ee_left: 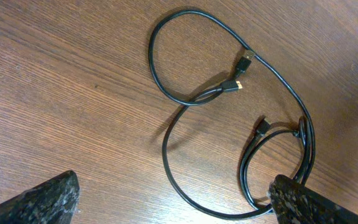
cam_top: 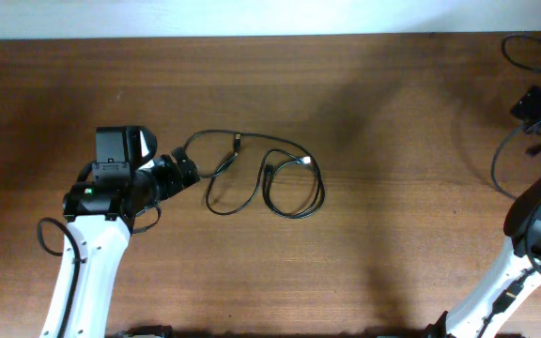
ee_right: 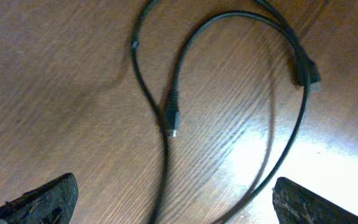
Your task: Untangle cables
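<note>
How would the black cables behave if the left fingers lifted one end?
Probably floppy: the cables lie in loose loops, so they would sag and trail. Likely light, being thin. The loops cross each other, so lifting one may drag the rest along.

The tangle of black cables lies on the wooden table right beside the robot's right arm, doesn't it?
Not quite: it is the left arm. The cables lie on the wooden table right beside the left gripper, while the right arm stands far off at the table's edge. The overhead view shows this.
</note>
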Robot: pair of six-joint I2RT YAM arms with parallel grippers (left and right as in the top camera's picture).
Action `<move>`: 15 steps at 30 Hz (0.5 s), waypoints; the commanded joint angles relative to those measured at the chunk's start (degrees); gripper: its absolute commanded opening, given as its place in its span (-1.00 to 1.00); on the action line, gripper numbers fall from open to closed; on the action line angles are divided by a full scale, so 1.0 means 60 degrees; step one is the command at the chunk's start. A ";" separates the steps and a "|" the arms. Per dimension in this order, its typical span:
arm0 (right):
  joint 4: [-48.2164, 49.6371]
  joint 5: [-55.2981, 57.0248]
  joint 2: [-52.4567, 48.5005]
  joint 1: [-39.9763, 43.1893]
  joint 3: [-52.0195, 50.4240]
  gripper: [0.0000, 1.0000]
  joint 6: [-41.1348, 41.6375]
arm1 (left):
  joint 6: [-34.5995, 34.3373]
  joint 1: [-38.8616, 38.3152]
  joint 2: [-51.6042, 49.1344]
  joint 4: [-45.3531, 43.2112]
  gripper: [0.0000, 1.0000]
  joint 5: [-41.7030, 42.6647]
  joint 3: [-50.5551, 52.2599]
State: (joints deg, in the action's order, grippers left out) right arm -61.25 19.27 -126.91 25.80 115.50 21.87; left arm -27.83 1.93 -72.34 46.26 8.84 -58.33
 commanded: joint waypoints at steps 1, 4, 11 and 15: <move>-0.0007 -0.2262 0.0783 0.0015 0.0721 0.98 -0.0980 | 0.0160 -0.0004 -0.0015 -0.0011 0.98 0.0062 -0.0036; 0.0033 -0.5140 0.1432 0.0000 0.1501 0.98 -0.1912 | 0.0160 -0.0004 -0.0015 -0.0011 0.98 0.0062 -0.0036; -0.1443 -0.7125 0.2324 -0.0827 0.1865 0.98 -0.3173 | 0.0160 -0.0004 -0.0015 -0.0011 0.98 0.0066 -0.0036; -0.2758 -0.7140 0.2237 -0.2586 0.1858 0.98 -0.2539 | 0.0160 -0.0004 -0.0015 -0.0015 0.98 0.0062 -0.0036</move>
State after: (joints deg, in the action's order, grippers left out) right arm -75.77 -21.82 -112.86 15.94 126.48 4.29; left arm -27.83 1.93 -72.34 46.26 8.84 -58.33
